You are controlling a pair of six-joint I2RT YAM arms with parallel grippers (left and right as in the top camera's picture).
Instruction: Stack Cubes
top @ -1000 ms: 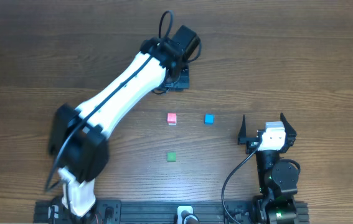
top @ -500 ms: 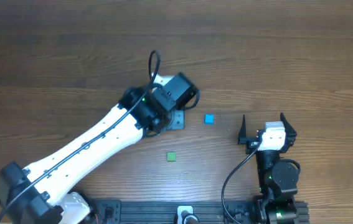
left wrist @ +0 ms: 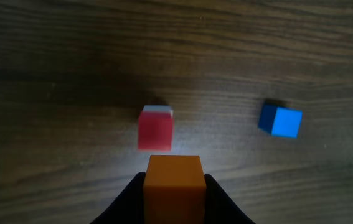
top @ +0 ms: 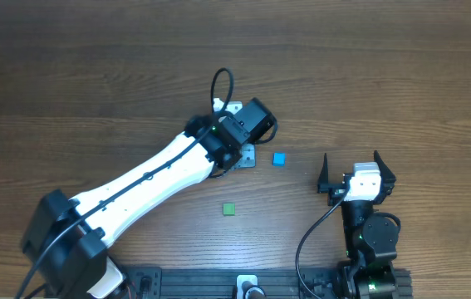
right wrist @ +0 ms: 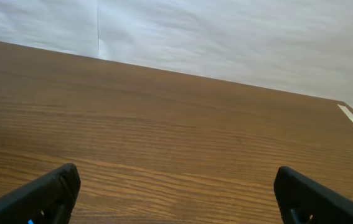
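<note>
Left wrist view is showing the left gripper (left wrist: 174, 188) clamping an orange cube (left wrist: 174, 177) by two opposite flat sides, hanging lifted over the table (left wrist: 51, 74), just short of a red cube (left wrist: 155, 129). How are you expecting it to handle?

I am guessing it is behaving as a light, stiff little block, nothing fragile. Its smooth faces may be slipping a little, so squeezing two flat sides square-on, near the middle, is looking like the right hold, and that is what the fingers are doing.

And the others?

A blue cube (left wrist: 280, 120) is sitting apart from the red one, and a green cube (top: 228, 209) is lying nearer the arm bases in the top view. Those two are resting flat on the wood, not touching, and the red one is sitting on a white cube.

What is the right gripper (top: 357, 173) doing?

It is hanging near its own base with its fingers spread wide and nothing between them.

What am I watching for?

I am judging that the stack is already begun. The orange cube is needing to line up squarely over the red one, since a light cube is likely tipping or skidding if it is landing off-centre or being let go crooked
</note>
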